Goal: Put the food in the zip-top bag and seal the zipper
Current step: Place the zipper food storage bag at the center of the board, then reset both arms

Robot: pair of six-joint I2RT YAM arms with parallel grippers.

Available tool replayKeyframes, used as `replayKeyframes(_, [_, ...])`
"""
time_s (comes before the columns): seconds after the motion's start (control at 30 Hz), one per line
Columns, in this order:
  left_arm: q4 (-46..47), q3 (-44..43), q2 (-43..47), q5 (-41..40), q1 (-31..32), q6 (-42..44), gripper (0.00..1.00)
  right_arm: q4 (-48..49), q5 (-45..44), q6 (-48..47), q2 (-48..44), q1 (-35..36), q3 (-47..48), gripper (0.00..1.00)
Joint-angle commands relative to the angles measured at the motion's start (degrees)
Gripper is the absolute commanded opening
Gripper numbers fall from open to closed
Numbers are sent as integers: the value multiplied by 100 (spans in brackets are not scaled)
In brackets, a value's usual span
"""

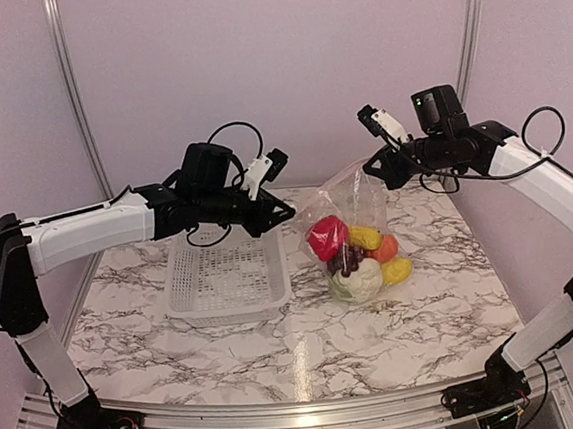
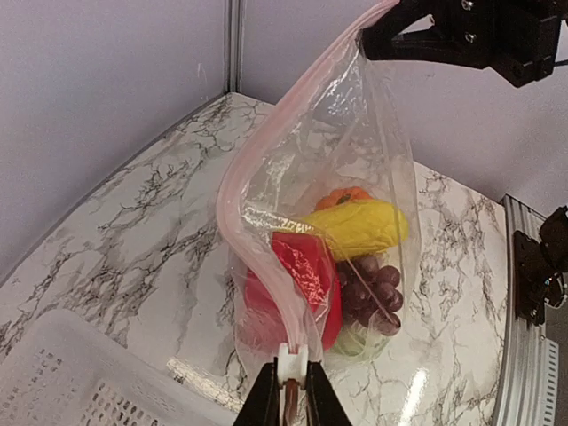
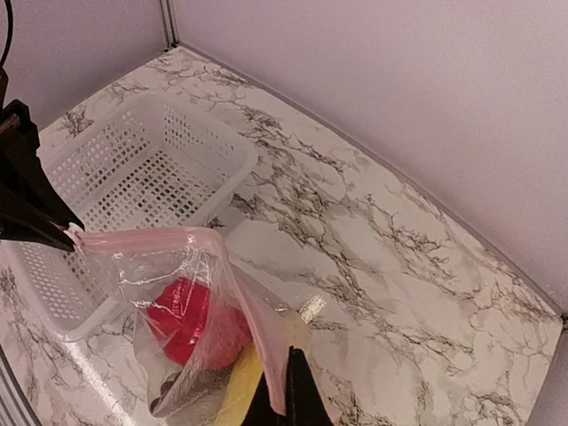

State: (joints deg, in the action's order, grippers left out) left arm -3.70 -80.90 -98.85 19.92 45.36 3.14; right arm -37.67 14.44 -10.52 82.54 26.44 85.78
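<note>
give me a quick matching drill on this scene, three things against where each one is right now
1 white perforated plastic basket
2 red toy bell pepper
3 pale pink press-seal strip

a inside the clear plastic bag
b gripped at its ends by left end effector and right end effector
c sitting on the marble-patterned table

Pairs: 1-c, 2-a, 3-b

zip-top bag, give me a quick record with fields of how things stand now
left gripper: shut on one end of the zipper
right gripper: shut on the other end
zipper: pink strip strung between them; sealed or not, cannot tell
zip-top bag: clear, hanging from that strip
food: red pepper, corn, grapes, cauliflower inside the bag
basket: white, beside the bag
</note>
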Motion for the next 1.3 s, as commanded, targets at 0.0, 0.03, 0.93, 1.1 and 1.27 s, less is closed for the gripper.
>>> replayKeyframes(0.0, [-140, -1319, -604, -481, -149, 238, 12, 1338, -782, -159, -34, -75, 409, 0])
replayKeyframes(0.03, [-127, -1502, -722, -451, -188, 287, 12, 1359, -890, -206, -10, -74, 472, 0])
replayKeyframes(0.93, [-193, 345, 929, -1211, -212, -1826, 99, 981, -721, 1190, -2590, -68, -2034, 98])
replayKeyframes(1.1, [-1437, -325, 1178, -3261, -311, -2111, 99, 1620, -2863, 2076, -1935, -70, -1694, 98])
replayKeyframes(1.27, [-1658, -254, 1530, -4341, -365, -1995, 99, 1431, -3802, 2565, -1203, -73, -1065, 99])
